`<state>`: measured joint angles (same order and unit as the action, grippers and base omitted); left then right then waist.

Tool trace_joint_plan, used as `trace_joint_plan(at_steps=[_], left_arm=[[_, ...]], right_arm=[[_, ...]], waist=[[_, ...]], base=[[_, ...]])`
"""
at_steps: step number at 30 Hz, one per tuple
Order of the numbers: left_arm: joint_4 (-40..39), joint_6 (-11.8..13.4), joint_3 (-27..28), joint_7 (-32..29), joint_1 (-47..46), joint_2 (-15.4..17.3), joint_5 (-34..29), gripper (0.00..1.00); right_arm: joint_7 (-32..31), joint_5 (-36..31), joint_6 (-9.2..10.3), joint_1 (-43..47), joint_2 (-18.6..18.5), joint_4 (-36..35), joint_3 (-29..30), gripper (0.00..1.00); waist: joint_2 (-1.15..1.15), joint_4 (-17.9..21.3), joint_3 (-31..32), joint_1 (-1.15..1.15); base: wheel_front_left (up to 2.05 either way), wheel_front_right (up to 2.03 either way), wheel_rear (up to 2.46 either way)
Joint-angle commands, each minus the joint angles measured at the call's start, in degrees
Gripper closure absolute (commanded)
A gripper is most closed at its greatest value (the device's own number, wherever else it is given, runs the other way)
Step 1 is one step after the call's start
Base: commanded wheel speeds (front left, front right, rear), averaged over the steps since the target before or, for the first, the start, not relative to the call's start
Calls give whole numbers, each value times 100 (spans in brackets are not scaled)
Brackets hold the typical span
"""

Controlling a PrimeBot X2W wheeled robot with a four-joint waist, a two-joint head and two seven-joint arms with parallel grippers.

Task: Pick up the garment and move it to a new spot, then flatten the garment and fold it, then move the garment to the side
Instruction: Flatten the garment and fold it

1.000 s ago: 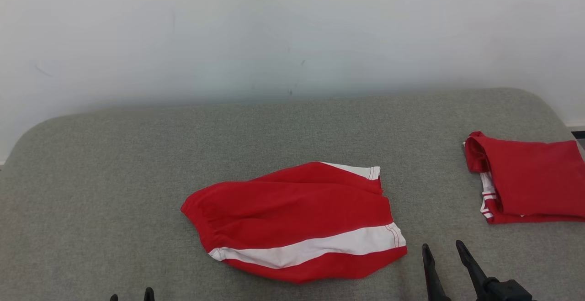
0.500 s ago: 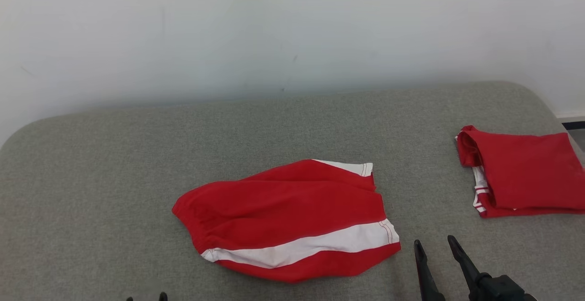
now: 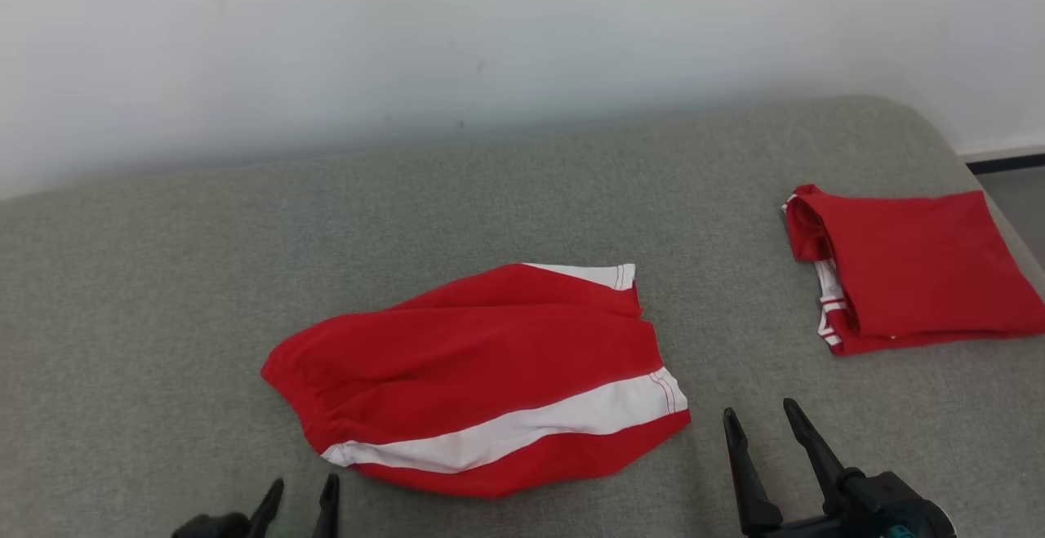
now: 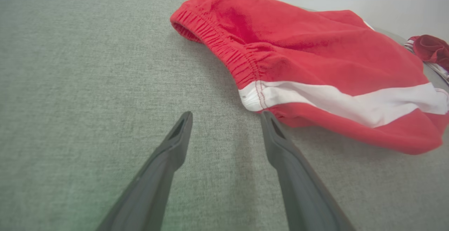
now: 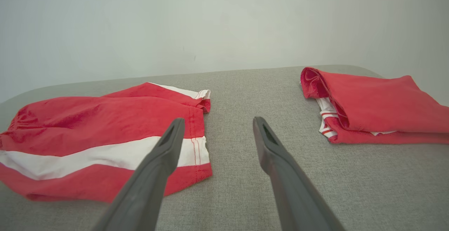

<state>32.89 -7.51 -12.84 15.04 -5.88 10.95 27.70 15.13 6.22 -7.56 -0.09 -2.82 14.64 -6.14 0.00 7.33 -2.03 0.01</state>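
The garment [image 3: 482, 375] is a pair of red shorts with a white side stripe, lying folded in half on the grey padded table [image 3: 163, 277]. Its elastic waistband points left and its leg hems point right. My left gripper [image 3: 302, 489] stands open just in front of the waistband's near corner, apart from the cloth. The left wrist view has the garment [image 4: 315, 69] just beyond my open left gripper [image 4: 226, 113]. My right gripper [image 3: 759, 415] is open beside the hem's near right corner, empty. The right wrist view puts the garment [image 5: 87, 140] at the left of my right gripper [image 5: 215, 120].
A second red garment [image 3: 906, 269], folded into a neat rectangle, lies at the table's right end, also seen as a folded garment [image 5: 368, 108] from the right wrist. A white wall [image 3: 490, 32] runs behind the table. The table's right edge meets floor [image 3: 1016, 187].
The head camera has swung, shifting the whole picture left and up. My left gripper has come down further into view near the waistband. Both garments lie as they were.
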Motion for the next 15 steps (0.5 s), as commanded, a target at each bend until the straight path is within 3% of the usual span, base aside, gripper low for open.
trace_joint_plan(at_steps=[1, 9, 15], left_arm=[[126, 8, -55, 18, -216, 45, 77, 0], [553, 8, -229, 17, -716, 153, 277, 0], [212, 8, -220, 18, -642, 161, 407, 0]], right_arm=[[-2, 32, 18, -63, -13, -19, -1, 0], [-2, 78, 18, -159, -13, -54, 12, 0], [-3, 63, 18, -174, -12, -68, 56, 0]], waist=[[0, 146, -185, -1], [0, 303, -373, -1], [0, 302, -406, -1]], base=[[0, 0, 0], [0, 0, 0], [0, 0, 0]])
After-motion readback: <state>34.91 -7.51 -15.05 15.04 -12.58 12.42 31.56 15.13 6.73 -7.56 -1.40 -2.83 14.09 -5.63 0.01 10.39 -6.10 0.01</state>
